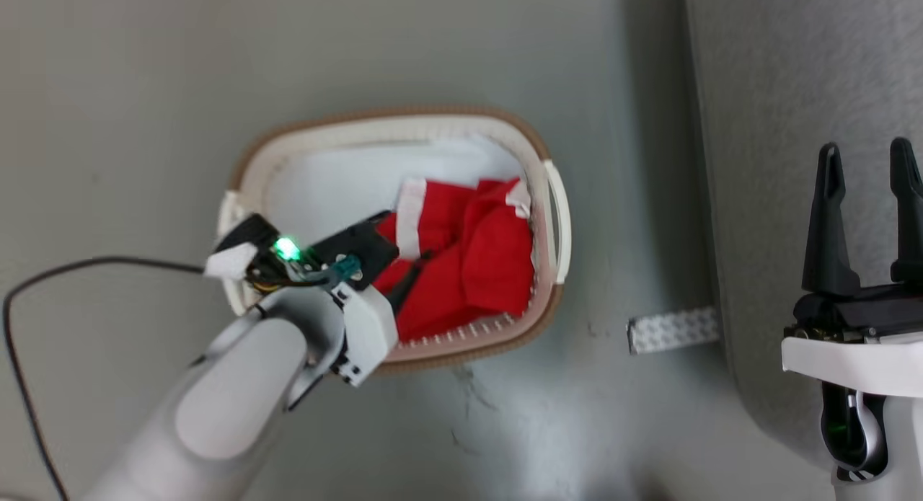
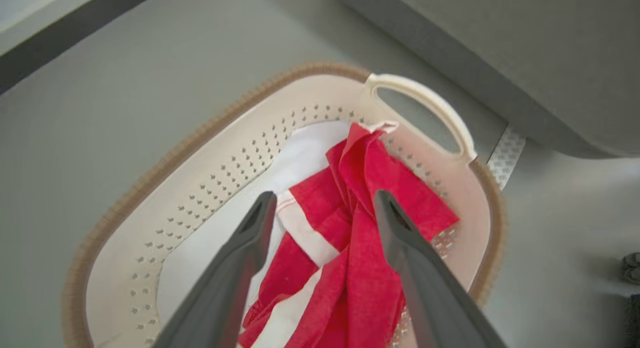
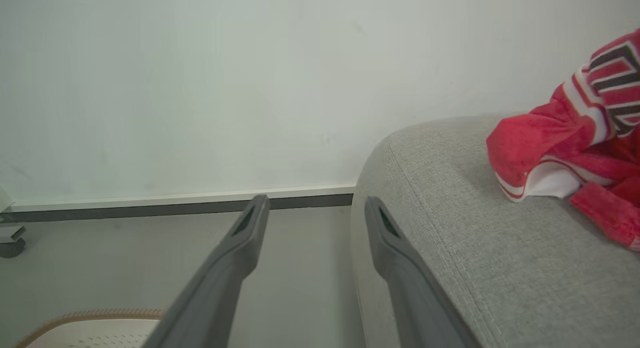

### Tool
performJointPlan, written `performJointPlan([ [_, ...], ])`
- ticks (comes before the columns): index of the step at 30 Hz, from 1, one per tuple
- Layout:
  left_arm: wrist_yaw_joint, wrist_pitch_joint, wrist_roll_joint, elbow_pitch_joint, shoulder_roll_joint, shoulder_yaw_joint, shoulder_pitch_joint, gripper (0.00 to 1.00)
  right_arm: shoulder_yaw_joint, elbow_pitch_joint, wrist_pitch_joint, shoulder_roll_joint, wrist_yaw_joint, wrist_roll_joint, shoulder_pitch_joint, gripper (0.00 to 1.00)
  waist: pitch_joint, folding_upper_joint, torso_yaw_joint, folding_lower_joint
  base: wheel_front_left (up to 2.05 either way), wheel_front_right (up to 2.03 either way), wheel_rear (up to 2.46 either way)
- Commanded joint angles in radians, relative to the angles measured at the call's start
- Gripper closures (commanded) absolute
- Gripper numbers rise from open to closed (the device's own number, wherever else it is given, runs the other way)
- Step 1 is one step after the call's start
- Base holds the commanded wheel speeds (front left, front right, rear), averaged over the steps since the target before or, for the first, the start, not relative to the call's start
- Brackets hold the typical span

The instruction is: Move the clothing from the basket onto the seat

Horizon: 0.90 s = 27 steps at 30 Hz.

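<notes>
Red clothing (image 1: 476, 256) with white trim lay crumpled in the basket (image 1: 404, 126), bunched toward the handle side nearest the sofa (image 1: 793, 90). It rested on a white pad (image 1: 339, 184) that covered the basket's bottom. A second red piece, a jersey (image 3: 575, 152) with black-and-white lettering, lay on the sofa's rounded top in the right wrist view.

The left gripper (image 2: 325, 200) reached down into the basket from the robot's side. Its two fingers were spread apart with the red cloth between and below them. Whether the tips touched the cloth could not be told, and nothing was pinched. The right gripper (image 1: 865, 155) hung over the sofa's edge, well apart from the basket, with its fingers parted and nothing between them.

The basket stood on a grey floor (image 1: 144, 90) near the sofa. A pale patterned strip (image 1: 674, 330) lay on the floor at the sofa's base, and a dark cable (image 1: 72, 270) looped from the left gripper's wrist above the floor on the left.
</notes>
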State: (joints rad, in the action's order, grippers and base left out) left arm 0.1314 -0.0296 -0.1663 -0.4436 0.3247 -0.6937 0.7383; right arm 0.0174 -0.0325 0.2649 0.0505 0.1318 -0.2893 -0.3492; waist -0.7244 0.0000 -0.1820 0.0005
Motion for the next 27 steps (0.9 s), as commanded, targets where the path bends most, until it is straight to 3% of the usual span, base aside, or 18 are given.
performJointPlan([
  [1,-0.002,-0.021,0.021,-0.021,0.017,-0.020,0.023,0.00,-0.003,-0.006,-0.001,0.000,-0.002,-0.004,-0.016,0.00,-0.108,0.0000,-0.039,-0.0005,0.00,0.00,0.00],
  [8,-0.002,-0.150,0.007,-0.139,0.077,-0.190,0.133,0.00,-0.026,-0.015,-0.001,0.000,-0.002,-0.019,-0.032,0.00,-0.168,0.0000,-0.051,-0.0005,0.00,0.00,0.00],
  [16,-0.002,-0.140,-0.032,-0.259,0.071,-0.244,0.241,0.02,-0.034,-0.043,-0.001,0.000,-0.002,0.009,-0.045,0.00,-0.233,0.0000,-0.066,-0.0005,0.00,0.00,0.00],
  [17,-0.002,-0.130,-0.040,-0.274,0.062,-0.246,0.247,0.95,-0.033,-0.044,-0.001,0.000,-0.002,0.011,-0.045,0.00,-0.235,0.0000,-0.067,-0.0005,0.00,0.00,0.00],
  [18,-0.002,-0.113,-0.043,-0.291,0.055,-0.241,0.256,1.00,-0.031,-0.045,-0.001,0.000,-0.002,0.012,-0.044,0.00,-0.236,0.0000,-0.066,-0.0005,0.00,0.00,0.00],
  [27,-0.016,0.039,-0.134,-0.403,-0.063,-0.189,0.253,1.00,0.004,-0.028,-0.001,0.001,-0.002,0.057,-0.026,0.00,-0.167,0.0000,0.010,-0.0005,0.00,0.00,0.00],
])
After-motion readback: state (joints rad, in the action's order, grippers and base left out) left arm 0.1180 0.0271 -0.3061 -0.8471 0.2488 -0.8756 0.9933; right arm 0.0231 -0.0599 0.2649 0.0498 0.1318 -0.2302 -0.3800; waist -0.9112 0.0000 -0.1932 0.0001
